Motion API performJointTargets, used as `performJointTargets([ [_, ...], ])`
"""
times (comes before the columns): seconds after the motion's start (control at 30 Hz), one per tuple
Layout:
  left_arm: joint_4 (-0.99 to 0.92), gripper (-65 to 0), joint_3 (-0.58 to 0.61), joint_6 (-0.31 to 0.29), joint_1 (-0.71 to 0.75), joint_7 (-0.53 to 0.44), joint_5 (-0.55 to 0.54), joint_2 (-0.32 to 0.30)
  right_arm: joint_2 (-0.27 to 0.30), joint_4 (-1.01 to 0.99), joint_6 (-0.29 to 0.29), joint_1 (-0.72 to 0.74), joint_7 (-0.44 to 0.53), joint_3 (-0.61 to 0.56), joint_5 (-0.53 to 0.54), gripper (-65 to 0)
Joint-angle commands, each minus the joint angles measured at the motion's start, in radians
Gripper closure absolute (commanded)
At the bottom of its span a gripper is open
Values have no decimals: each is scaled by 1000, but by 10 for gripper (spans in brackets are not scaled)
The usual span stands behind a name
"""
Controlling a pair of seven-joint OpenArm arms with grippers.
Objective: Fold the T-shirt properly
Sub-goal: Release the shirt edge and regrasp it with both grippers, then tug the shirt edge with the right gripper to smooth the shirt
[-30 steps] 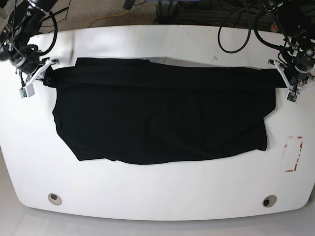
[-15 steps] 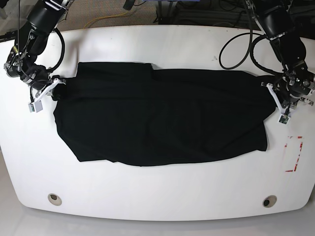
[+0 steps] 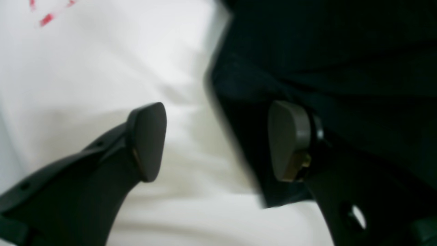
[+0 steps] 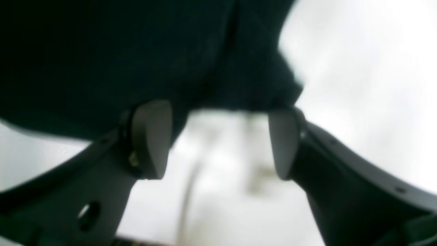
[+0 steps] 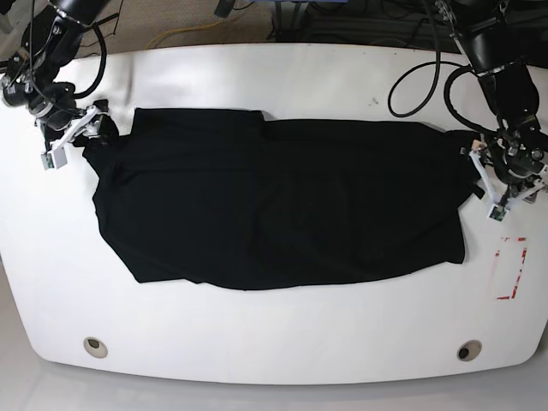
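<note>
The black T-shirt (image 5: 282,205) lies spread flat across the white table (image 5: 282,334). At its right end, my left gripper (image 5: 490,190) stands open. In the left wrist view the left gripper (image 3: 216,141) straddles the T-shirt (image 3: 341,51) edge, one finger over bare table and the other over cloth, with nothing pinched. At the shirt's upper left corner, my right gripper (image 5: 79,135) is open too. In the right wrist view the right gripper (image 4: 218,141) has an empty gap, and the T-shirt (image 4: 119,51) lies just beyond its fingertips.
A red tape rectangle (image 5: 512,267) marks the table right of the shirt, also seen as a red mark (image 3: 47,18) in the left wrist view. Two round holes (image 5: 96,346) (image 5: 468,350) sit near the front edge. Cables (image 5: 411,60) trail over the table's back edge.
Both grippers were shut on the shirt's two ends, holding a stretched fold. They brought it down, opened and let go. The cloth now lies flat.
</note>
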Motion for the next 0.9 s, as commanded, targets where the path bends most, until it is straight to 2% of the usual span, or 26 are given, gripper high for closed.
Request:
performJointTargets([
  [0.0,76,-433,-3,6,24,-10,-5,-20,2,35,8,-23,11,7,26,-433],
  [0.13,131,-433,3,6,85,-15,-14,-17,-44,30,8,-51,11,7,26,-434],
  [0.33,140,-433,3,6,127,-16,-100,-12,-95,26,8,-45,11,6,19,-431],
  [0.5,123,-433,4,6,141,-28,-111,-12,-95,-22,8,-20,18,-34,18,-431],
  [0.7,34,-433,4,6,145,-147,-109,-19,-86,-92,8,-20,77,-51,18,-431],
  [0.87,-30,-428,3,6,145,-179,-109,-37,-90,-132,8,-18,85,-53,18,-430],
])
